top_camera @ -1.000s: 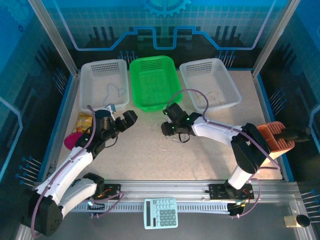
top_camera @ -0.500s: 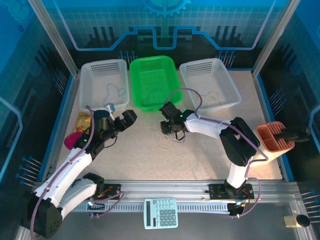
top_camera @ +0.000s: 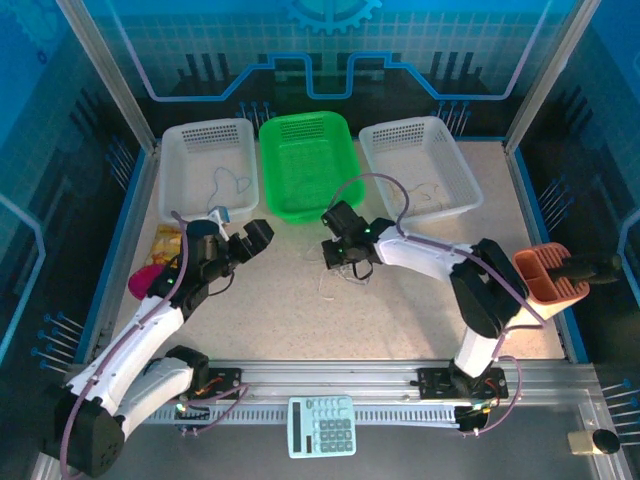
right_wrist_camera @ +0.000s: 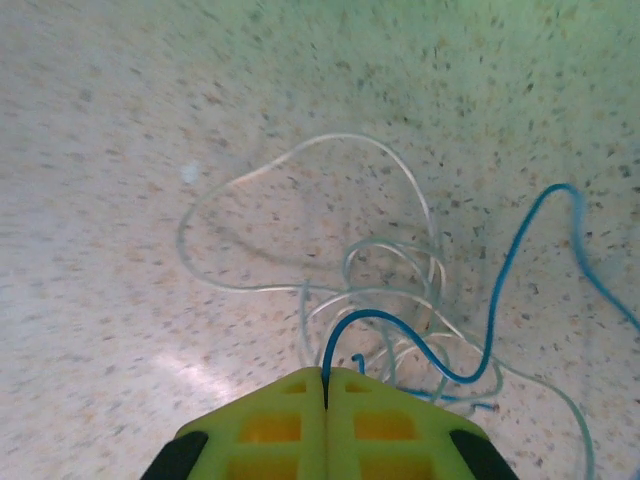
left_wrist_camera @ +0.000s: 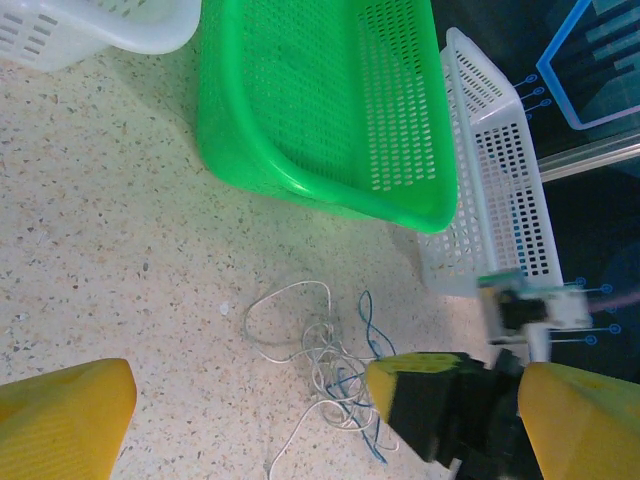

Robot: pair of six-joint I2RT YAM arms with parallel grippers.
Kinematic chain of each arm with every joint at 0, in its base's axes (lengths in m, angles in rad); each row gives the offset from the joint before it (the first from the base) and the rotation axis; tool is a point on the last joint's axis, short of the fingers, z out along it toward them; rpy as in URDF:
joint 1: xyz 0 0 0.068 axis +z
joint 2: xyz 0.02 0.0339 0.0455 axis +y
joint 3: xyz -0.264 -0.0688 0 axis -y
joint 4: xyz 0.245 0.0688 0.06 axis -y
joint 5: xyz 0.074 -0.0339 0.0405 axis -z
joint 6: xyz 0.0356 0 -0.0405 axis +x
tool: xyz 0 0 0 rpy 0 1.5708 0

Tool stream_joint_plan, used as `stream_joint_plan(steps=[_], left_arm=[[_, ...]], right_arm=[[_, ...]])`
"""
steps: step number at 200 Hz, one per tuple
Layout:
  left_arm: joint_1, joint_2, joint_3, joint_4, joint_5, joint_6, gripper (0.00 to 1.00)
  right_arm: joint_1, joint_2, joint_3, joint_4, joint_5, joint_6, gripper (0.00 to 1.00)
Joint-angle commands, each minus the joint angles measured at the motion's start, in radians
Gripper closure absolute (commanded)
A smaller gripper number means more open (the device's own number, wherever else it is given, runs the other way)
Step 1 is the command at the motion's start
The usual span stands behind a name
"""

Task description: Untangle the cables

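Looking down from the top external view, the cables (top_camera: 328,276) lie as one small tangle on the speckled counter (top_camera: 400,320), at 6 o'clock from the green basket (top_camera: 305,165), which is flanked by white baskets (top_camera: 205,160). The right gripper (top_camera: 338,262) is down on the tangle's 12 o'clock edge. The left gripper (top_camera: 250,242) hangs at 9 o'clock from the tangle, well apart from it. A calculator (top_camera: 321,425) sits on the rail at 6 o'clock. In the left wrist view, the left gripper's yellow fingers (left_wrist_camera: 60,415) stand wide apart at the lower corners, released and holding nothing. Between them the whitish and blue loops of the cables (left_wrist_camera: 315,345) rest on the counter, and the right gripper (left_wrist_camera: 400,385) meets the tangle from 4 o'clock. The green basket (left_wrist_camera: 320,110) sits at 12 o'clock, with a white basket just beside it at 2 o'clock. In the right wrist view, the right gripper (right_wrist_camera: 325,385) is clenched on a blue cable (right_wrist_camera: 500,290), which rises from the seam between its fingers, arches over, and runs out toward 3 o'clock. Whitish loops (right_wrist_camera: 300,200) lie flat on the counter at 12 o'clock from the fingertips.
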Motion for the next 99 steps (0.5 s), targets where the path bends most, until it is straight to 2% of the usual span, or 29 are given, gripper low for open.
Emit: stream_joint_plan(steps=[1,54,78,99], left_arm=[[-0.007,-0.017,0.037,0.002,0.003,0.009,0.01],[-0.01,-0.009,0.039,0.018,0.035,0.002,0.01],[-0.011,0.0,0.043,0.021,0.052,0.005,0.01],[-0.012,0.008,0.046,0.03,0.073,0.005,0.01]], right_arm=[[-0.012,-0.163,-0.029,0.026,-0.048,-0.013,1.0],[-0.073,-0.378,-0.14,0.134,-0.159,0.05,1.0],[-0.119,-0.415,-0.168,0.169,-0.243,0.083,1.0],[-0.127,-0.431,-0.17,0.166,-0.241,0.072,1.0]])
